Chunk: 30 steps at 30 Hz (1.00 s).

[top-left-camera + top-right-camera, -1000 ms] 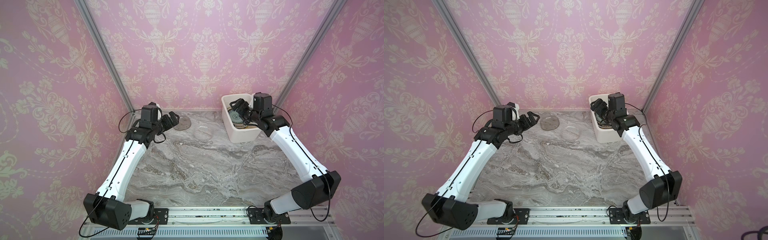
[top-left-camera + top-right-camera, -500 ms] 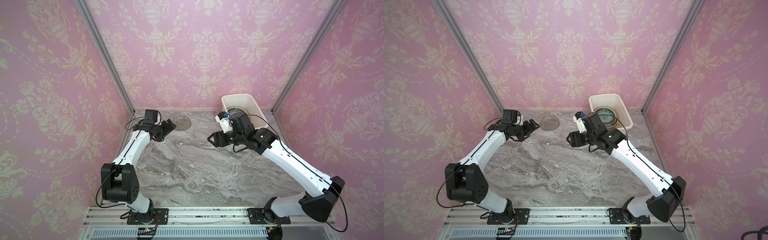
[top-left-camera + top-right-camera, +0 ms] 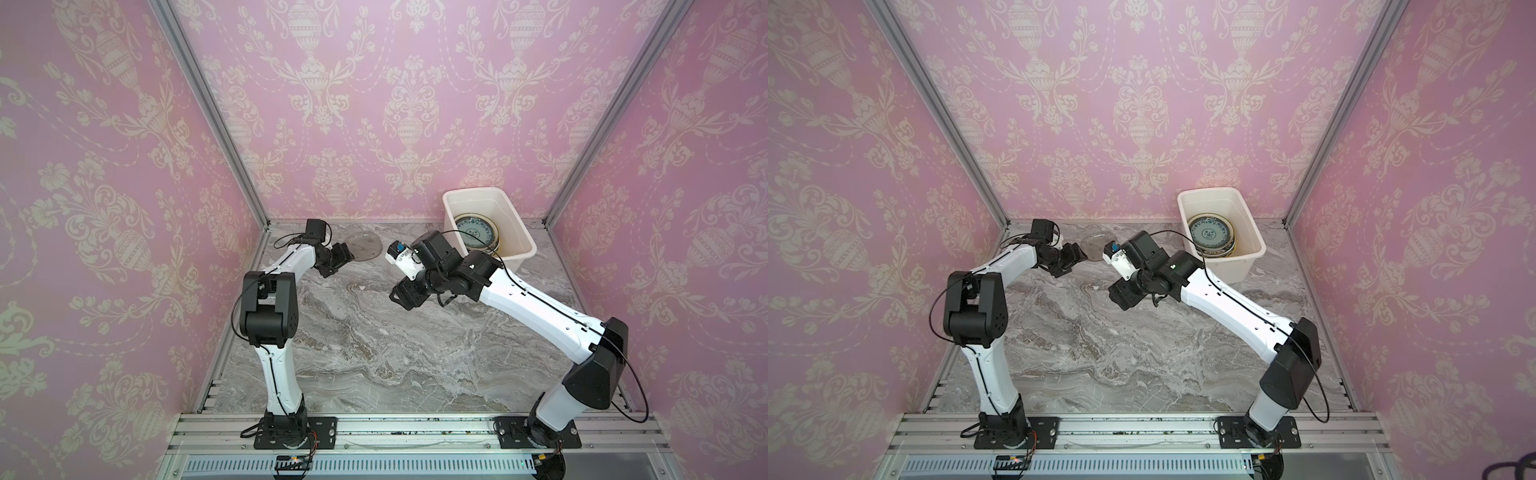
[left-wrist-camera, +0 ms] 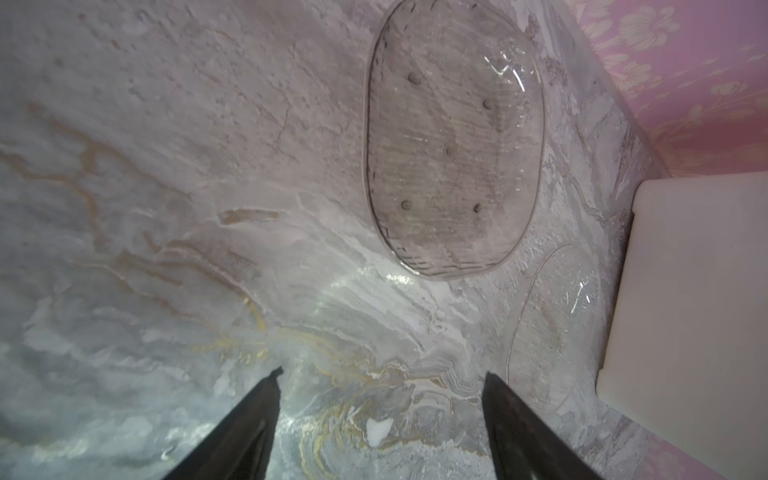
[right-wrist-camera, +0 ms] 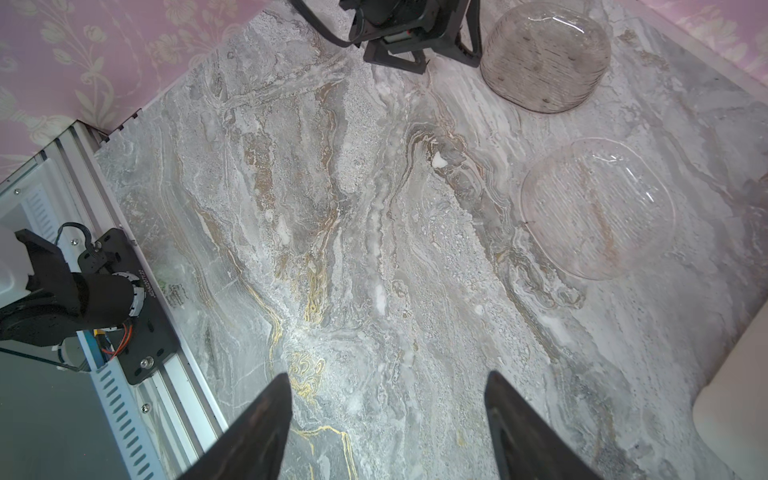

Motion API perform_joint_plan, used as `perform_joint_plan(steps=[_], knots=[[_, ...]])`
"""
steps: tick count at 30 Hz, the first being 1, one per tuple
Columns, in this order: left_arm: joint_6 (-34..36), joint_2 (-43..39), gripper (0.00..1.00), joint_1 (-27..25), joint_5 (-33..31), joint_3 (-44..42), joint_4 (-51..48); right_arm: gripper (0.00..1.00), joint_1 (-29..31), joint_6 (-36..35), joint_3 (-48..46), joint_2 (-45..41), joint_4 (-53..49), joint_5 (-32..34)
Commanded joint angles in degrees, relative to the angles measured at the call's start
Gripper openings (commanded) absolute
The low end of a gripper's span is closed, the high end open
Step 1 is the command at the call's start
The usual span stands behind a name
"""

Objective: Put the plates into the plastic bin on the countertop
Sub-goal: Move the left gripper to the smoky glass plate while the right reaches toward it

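Grey marble-patterned stone with white and brownish-gold veins makes up the countertop (image 3: 374, 340), the largest thing under both pincers. The white plastic bin (image 3: 521, 254) stands behind the right pincer, against the back wall; it is deep and rectangular, with rounded corners and a rolled rim. Inside it lies a stack of plates, and the top one is a round teal plate (image 3: 473, 232) with a white pattern and a ring border, tilted a little toward the near wall. A pale yellow edge and dark rims show beneath it in both top views.

Two glass plates lie flat on the stone outside the bin. The smoky plate (image 4: 453, 158) is brownish-grey and see-through, ribbed with fine lines, with five small dark dots across it. It sits just ahead of the left pincer (image 4: 382, 374), a little past the fingertips and apart from them. The clear plate (image 5: 598, 208) is nearly colourless and ribbed as well, marked mostly by its thin rim and glints. It lies ahead of the right pincer (image 5: 386, 374) and off to one side, between the smoky plate and the bin.

Both pincers have their jaws spread wide with only bare stone between them. The left pincer hangs low near the back wall; the right pincer points down over the middle of the countertop.
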Motion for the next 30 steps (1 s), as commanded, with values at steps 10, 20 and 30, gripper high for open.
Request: perform_joint_plan(steps=[10,20,30], knots=[[3.19,14.32,0.56,0.62,-4.53,14.47,-1.13,0.74,0.53,0.42,1.88,3.73,-0.34,-2.09],[4.79,18.67,0.38,0.18,-8.74,20.22,-3.11,0.74,0.58,2.97,1.38,3.76,-0.60,-0.19],[5.49,22.00,0.24,-2.05,-10.25,24.73,-5.19,0.74,0.36,5.04,-0.76,1.52,-0.09,2.60]])
